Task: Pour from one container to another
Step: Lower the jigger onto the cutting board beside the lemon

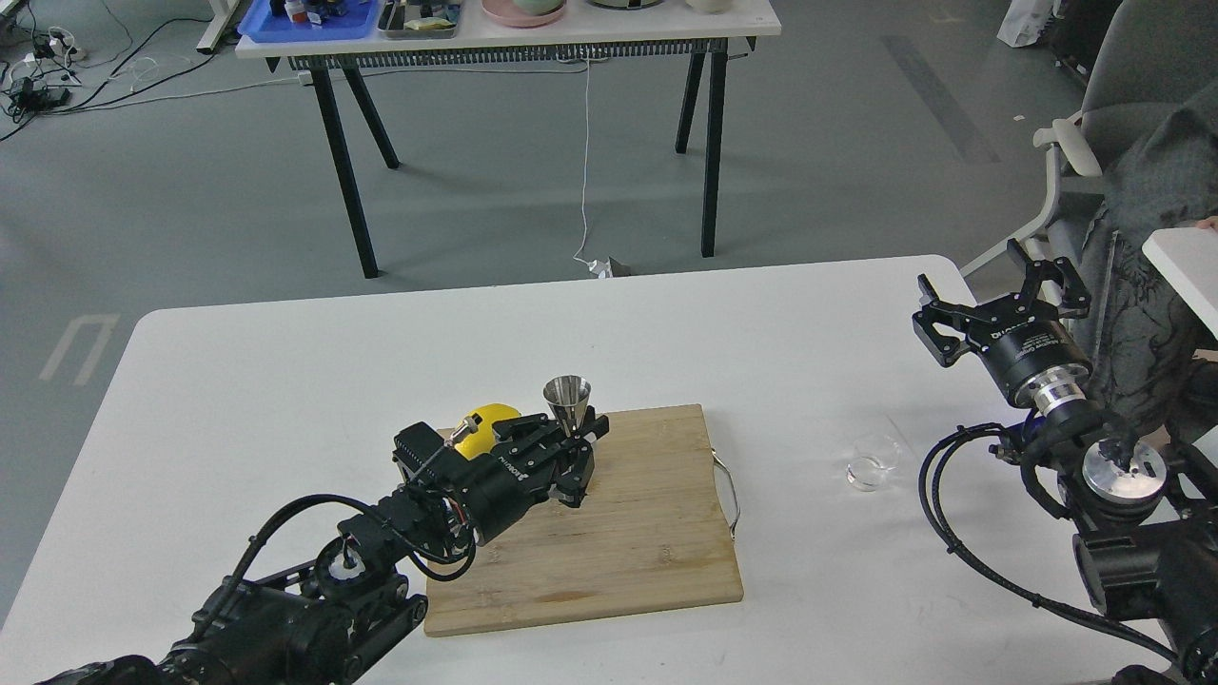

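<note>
The left pincer (577, 455) sits around the lower cone of the jigger (568, 403), seemingly clamped on it, above the board (609, 533); the lemon (483, 424) lies just at its 9 o'clock. The right pincer (999, 295) hangs spread and empty at 3 o'clock, off the surface (285, 381) edge. The cup (874, 461) stands between them, apart from both. Clear glass risks a misjudged, glancing grip that tips it; a slack hold lets the jigger tilt.
</note>
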Controlling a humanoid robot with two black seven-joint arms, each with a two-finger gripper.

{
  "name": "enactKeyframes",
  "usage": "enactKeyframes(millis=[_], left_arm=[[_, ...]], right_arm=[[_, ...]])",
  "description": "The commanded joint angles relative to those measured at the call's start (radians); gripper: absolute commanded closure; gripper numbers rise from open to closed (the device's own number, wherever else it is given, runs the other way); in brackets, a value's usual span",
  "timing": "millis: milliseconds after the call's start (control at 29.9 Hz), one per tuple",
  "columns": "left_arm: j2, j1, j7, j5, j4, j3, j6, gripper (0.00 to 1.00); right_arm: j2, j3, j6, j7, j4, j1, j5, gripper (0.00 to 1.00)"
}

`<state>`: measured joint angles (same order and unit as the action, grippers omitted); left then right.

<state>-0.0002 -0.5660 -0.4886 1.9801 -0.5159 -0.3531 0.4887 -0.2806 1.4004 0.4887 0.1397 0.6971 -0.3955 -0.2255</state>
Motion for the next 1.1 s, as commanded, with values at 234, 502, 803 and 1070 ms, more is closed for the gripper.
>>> enactKeyframes(millis=[234,502,803,1070], left_arm=[[0.000,0.023,0.000,0.000,0.010,0.016,0.000,0.93],[0.000,0.023,0.000,0.000,0.039,0.016,0.000,0.88],[0.000,0.023,0.000,0.002,0.039,0.017,0.000,0.79],[0.000,0.025,0.000,0.002,0.033,0.017,0.000,0.75]], right_arm=[[-0.003,0.000,0.000,0.000,0.001,0.000,-0.001,0.01],[-0.005,0.000,0.000,0.000,0.001,0.003,-0.002,0.01],[-0.005,0.000,0.000,0.000,0.001,0.003,-0.002,0.01],[-0.006,0.002,0.000,0.000,0.002,0.004,-0.002,0.01]])
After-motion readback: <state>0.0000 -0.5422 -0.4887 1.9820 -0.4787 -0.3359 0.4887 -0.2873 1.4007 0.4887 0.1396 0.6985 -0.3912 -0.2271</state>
